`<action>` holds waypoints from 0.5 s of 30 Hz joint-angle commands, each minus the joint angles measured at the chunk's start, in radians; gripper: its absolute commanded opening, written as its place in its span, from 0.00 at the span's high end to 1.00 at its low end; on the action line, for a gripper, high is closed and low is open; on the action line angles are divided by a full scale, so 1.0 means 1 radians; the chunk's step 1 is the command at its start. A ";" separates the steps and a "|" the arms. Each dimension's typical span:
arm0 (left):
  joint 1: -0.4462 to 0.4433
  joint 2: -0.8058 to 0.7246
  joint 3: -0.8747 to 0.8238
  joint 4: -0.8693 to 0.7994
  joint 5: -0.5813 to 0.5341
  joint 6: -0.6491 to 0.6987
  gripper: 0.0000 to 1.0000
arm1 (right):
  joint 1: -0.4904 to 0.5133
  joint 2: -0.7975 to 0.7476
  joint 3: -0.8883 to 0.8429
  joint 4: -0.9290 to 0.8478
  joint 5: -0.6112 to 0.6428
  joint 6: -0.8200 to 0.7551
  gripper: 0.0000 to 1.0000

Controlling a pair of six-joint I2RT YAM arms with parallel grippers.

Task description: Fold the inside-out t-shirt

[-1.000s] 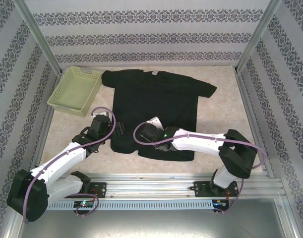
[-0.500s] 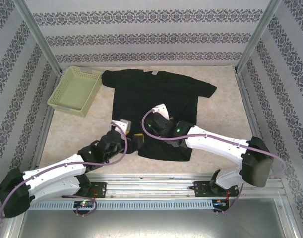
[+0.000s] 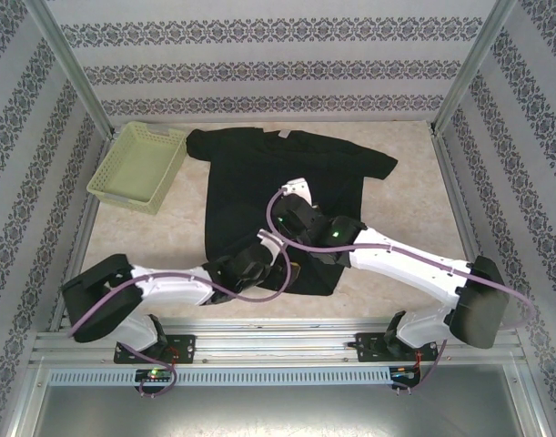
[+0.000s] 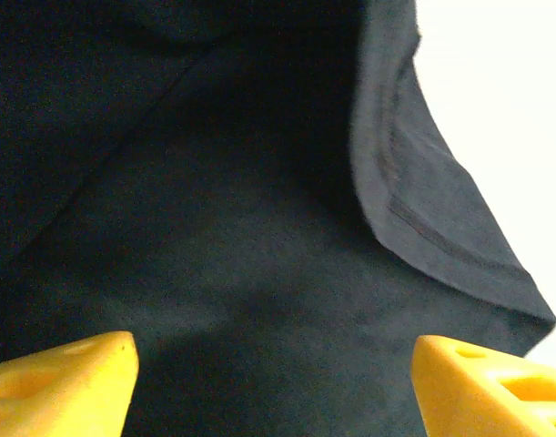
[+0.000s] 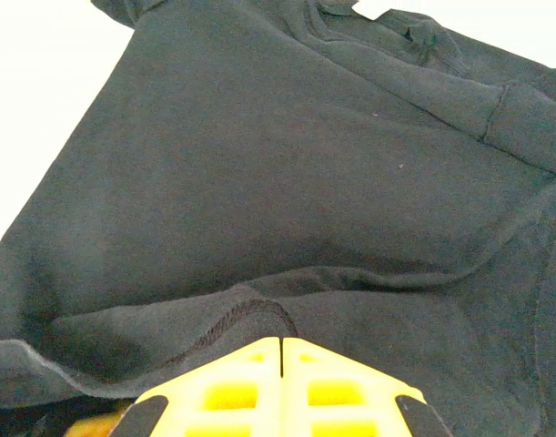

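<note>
The inside-out t-shirt (image 3: 287, 168) is black and lies flat on the table, collar and white tag (image 3: 282, 135) at the far side. My right gripper (image 3: 294, 193) is over the shirt's middle, shut on the stitched bottom hem (image 5: 232, 319), which it holds raised over the body of the shirt (image 5: 287, 164). My left gripper (image 3: 279, 264) reaches in low from the left over the shirt's near edge. It is open: its yellow fingertips (image 4: 68, 373) stand wide apart above dark fabric (image 4: 259, 273), gripping nothing. A lifted flap of hem (image 4: 423, 209) hangs at its right.
A pale yellow-green lattice basket (image 3: 136, 166) stands at the far left, just beside the shirt's left sleeve. Bare beige tabletop (image 3: 132, 237) lies left of the shirt and to its right (image 3: 405, 209). Patterned walls and metal posts close in the sides.
My left arm swung right from beside the shirt onto its near hem. My right gripper carried the pinched hem farther from me, toward the collar.
</note>
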 commanded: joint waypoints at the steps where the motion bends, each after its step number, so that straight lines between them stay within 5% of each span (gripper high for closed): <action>1: 0.026 0.071 0.053 0.106 0.007 -0.012 0.25 | 0.006 -0.068 -0.030 0.033 -0.022 0.002 1.00; 8: 0.032 0.141 0.057 0.156 -0.007 -0.016 0.41 | 0.002 -0.123 -0.045 0.055 -0.018 -0.008 1.00; 15: 0.063 0.183 0.081 0.151 -0.035 0.007 0.45 | -0.003 -0.146 -0.037 0.074 -0.037 -0.033 1.00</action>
